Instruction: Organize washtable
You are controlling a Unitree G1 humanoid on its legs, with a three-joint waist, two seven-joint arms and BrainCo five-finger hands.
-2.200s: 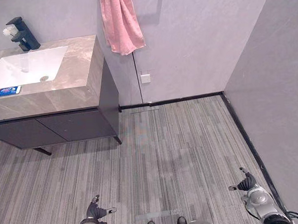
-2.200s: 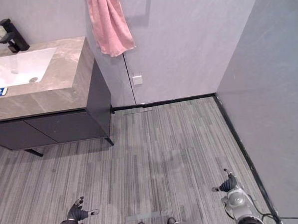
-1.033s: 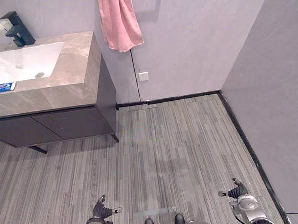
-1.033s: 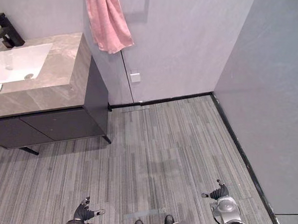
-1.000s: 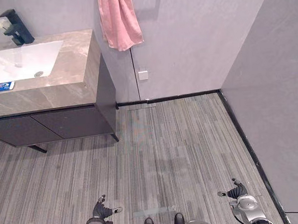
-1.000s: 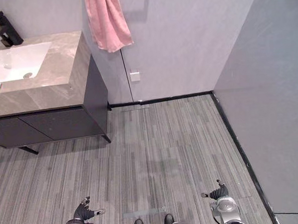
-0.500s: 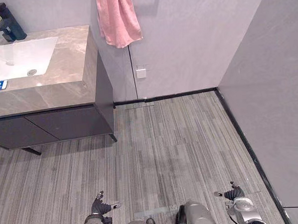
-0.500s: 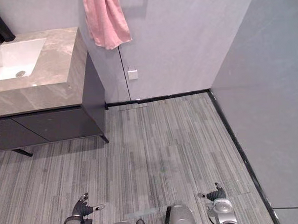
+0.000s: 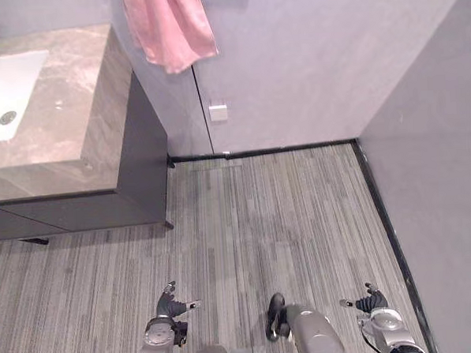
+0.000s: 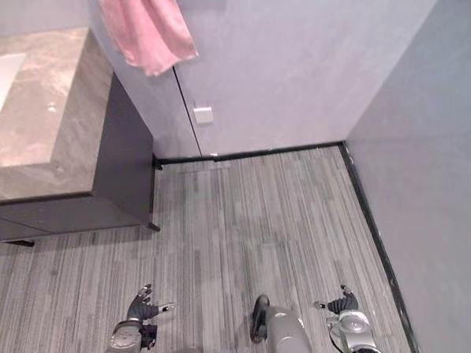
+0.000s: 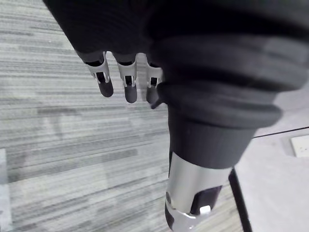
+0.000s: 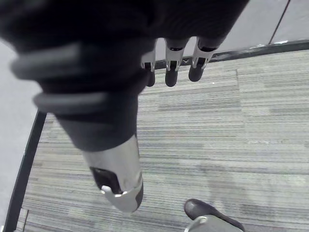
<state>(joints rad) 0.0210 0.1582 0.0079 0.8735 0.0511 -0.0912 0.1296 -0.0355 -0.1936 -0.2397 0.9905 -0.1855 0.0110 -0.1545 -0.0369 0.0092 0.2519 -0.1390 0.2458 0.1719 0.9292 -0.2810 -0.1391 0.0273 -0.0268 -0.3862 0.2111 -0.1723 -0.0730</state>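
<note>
Nearest, at the bottom of the head view, the left hand point(image 9: 173, 309) and the right hand point(image 9: 374, 302) hang low over a grey striped floor point(image 9: 285, 221), well apart from each other. Seen from the wrists, the left fingers point(image 11: 105, 77) and the right fingers point(image 12: 171, 67) are loose and nearly straight, and neither hand holds anything.

Farther off, to the robot's left, stands the washtable point(image 9: 66, 114): a stone-look top with a white basin point(image 9: 2, 94) sunk in it, over a dark cabinet point(image 9: 144, 165). It is well apart from both hands. Beyond it a pink towel point(image 9: 168, 30) hangs on the wall, near a small white wall plate point(image 9: 218, 112).

The top looks hard, heavy and fixed, and probably slick when wet. The towel looks soft and limp, best pinched at a hanging edge.

The view cuts off the washtable's left part, so whatever sits there cannot be made out.
</note>
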